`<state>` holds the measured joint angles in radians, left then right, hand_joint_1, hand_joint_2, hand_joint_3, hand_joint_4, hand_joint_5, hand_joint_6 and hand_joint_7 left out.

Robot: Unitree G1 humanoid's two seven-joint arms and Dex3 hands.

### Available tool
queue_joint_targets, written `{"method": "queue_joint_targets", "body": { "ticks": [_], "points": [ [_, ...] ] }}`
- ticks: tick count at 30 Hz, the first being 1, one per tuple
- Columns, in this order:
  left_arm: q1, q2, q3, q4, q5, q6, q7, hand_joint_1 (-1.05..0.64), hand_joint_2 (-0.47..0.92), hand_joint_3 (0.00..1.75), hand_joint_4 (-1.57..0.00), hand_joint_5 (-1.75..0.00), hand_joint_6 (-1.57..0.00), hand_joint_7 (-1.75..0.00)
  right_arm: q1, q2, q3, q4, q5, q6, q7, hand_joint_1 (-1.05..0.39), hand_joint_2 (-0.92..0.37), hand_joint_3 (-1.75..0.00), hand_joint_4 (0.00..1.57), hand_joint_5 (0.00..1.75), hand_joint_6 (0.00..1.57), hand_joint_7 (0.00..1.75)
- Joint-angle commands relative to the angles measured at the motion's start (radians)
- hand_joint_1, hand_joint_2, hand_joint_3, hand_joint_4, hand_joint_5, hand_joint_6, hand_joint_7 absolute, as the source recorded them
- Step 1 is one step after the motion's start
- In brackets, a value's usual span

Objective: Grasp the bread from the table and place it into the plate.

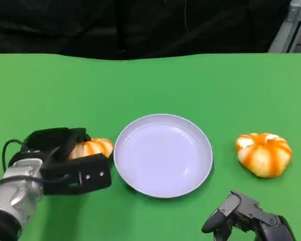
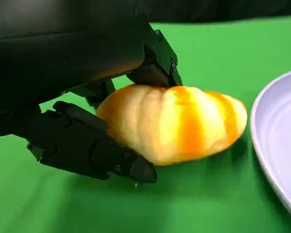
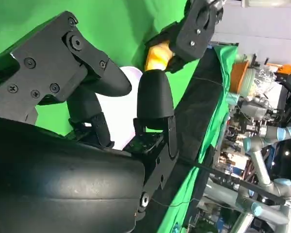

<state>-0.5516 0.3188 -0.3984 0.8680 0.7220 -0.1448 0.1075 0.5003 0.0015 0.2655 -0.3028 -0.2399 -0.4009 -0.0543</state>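
Head view: the left hand (image 1: pixel 65 160) clasps a bread (image 1: pixel 92 148) on the green tabletop (image 1: pixel 155 83), just left of the white plate (image 1: pixel 163 154). A second bread (image 1: pixel 263 153) lies right of it. The right hand (image 1: pixel 248 218) hovers above the table, holding nothing (fingers apart).

Left wrist view: black fingers (image 2: pixel 94 150) clamp the bread from both sides.

Left robot hand (image 1: pixel 65 163) grips bread (image 1: pixel 93 148) beside plate (image 1: pixel 163 155).
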Motion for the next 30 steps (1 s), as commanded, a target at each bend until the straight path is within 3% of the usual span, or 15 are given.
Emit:
{"method": "queue_joint_targets", "body": {
  "ticks": [1, 4, 7, 8, 10, 14, 15, 17, 21, 26, 30],
  "points": [
    [0.027, 0.059, -0.015, 0.007, -0.002, -0.059, 0.043, -0.17, 0.92, 0.26, -0.72, -1.74, -0.64, -1.57, -0.005, 0.005, -0.006, 0.014, -0.009, 0.002, -0.021, -0.12, -0.35, -1.41, 0.73, 1.71, 0.67, 1.44],
    [0.039, 0.104, 0.001, -0.040, -0.007, -0.085, 0.082, -0.15, 0.90, 0.34, -0.78, -1.75, -0.61, -1.68, -0.014, 0.006, -0.011, 0.032, -0.023, -0.006, -0.037, -0.12, -0.35, -1.40, 0.73, 1.72, 0.66, 1.44],
    [0.054, 0.131, 0.016, -0.086, -0.017, -0.095, 0.092, -0.15, 0.75, 0.60, -0.81, -1.75, -0.67, -1.53, -0.019, 0.003, -0.014, 0.035, -0.023, -0.005, -0.039, -0.12, -0.35, -1.41, 0.72, 1.72, 0.66, 1.44],
    [0.065, 0.147, 0.025, -0.119, -0.012, -0.092, 0.109, -0.16, 0.74, 0.63, -0.81, -1.75, -0.67, -1.51, -0.023, 0.000, -0.017, 0.035, -0.019, -0.006, -0.037, -0.11, -0.35, -1.41, 0.72, 1.73, 0.66, 1.44],
    [0.083, 0.169, 0.035, -0.165, -0.002, -0.094, 0.145, -0.16, 0.67, 0.64, -0.83, -1.75, -0.80, -1.28, -0.027, -0.003, -0.020, 0.033, -0.015, -0.006, -0.032, -0.11, -0.35, -1.39, 0.73, 1.71, 0.67, 1.43],
    [0.094, 0.177, 0.035, -0.189, -0.001, -0.088, 0.157, -0.16, 0.65, 0.65, -0.83, -1.75, -0.84, -1.20, -0.028, -0.004, -0.021, 0.033, -0.013, -0.006, -0.031, -0.11, -0.36, -1.37, 0.73, 1.71, 0.67, 1.43],
    [0.117, 0.164, 0.045, -0.214, 0.012, -0.122, 0.270, -0.16, 0.65, 0.65, -0.83, -1.75, -0.85, -1.19, -0.031, -0.007, -0.022, 0.031, -0.012, -0.004, -0.028, -0.11, -0.36, -1.37, 0.73, 1.71, 0.67, 1.42],
    [0.146, 0.147, 0.055, -0.242, 0.031, -0.166, 0.419, -0.14, 0.42, 1.06, -0.91, -1.75, -0.78, -1.55, -0.035, -0.010, -0.024, 0.029, -0.011, -0.003, -0.024, -0.09, -0.34, -1.40, 0.74, 1.69, 0.69, 1.41],
    [0.148, 0.108, 0.042, -0.293, 0.040, -0.204, 0.473, -0.11, 0.31, 1.27, -0.94, -1.75, -0.74, -1.71, -0.029, -0.014, -0.023, 0.019, -0.005, -0.001, -0.018, -0.08, -0.32, -1.42, 0.75, 1.69, 0.69, 1.41],
    [0.149, 0.075, 0.040, -0.344, 0.038, -0.229, 0.456, -0.11, 0.27, 1.35, -0.94, -1.75, -0.72, -1.75, -0.020, -0.021, -0.024, -0.001, -0.001, 0.003, -0.008, -0.07, -0.31, -1.45, 0.74, 1.70, 0.70, 1.40],
    [0.084, -0.027, -0.013, -0.325, 0.056, -0.189, 0.399, -0.15, 0.26, 1.36, -0.94, -1.75, -0.73, -1.75, -0.016, -0.018, -0.014, -0.023, 0.001, 0.012, -0.001, -0.10, -0.33, -1.41, 0.72, 1.68, 0.69, 1.41]
  ]
}}
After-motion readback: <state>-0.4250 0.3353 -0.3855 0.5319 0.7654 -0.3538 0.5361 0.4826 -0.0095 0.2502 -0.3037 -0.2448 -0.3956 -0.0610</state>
